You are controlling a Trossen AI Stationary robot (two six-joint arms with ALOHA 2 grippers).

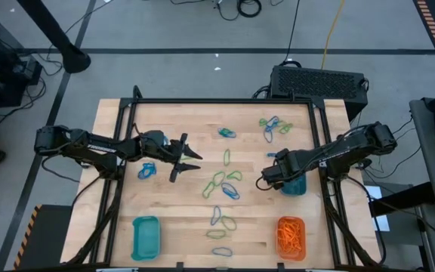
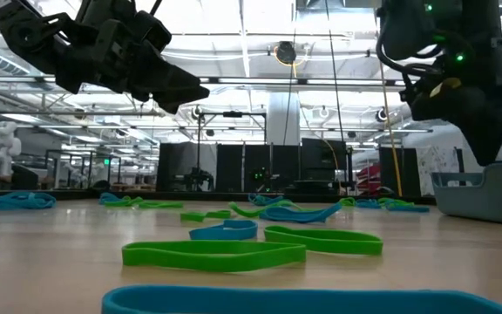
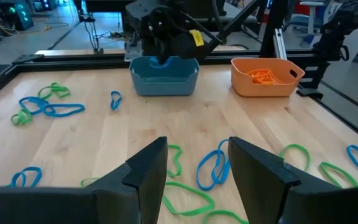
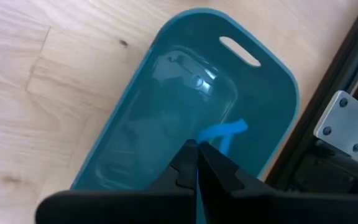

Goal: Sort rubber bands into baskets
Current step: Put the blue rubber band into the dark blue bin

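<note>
My right pincer [image 4: 197, 163] pinches a thin blue rubber band [image 4: 224, 131] over the glossy teal basket [image 4: 135, 124]; my left pincer [image 3: 194, 163] hangs wide above the wooden tabletop [image 3: 166, 118]

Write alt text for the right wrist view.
The right gripper, fingers shut on a blue rubber band, hangs directly over a teal basket that sits on the pale wooden table. The band's loose end dangles inside the basket; a black metal frame runs alongside it.

Loose rubber bands [image 1: 221, 183] litter mid-table; orange basket [image 1: 291, 236] holds orange ones; two teal baskets [image 1: 146, 236] near-empty.
</note>
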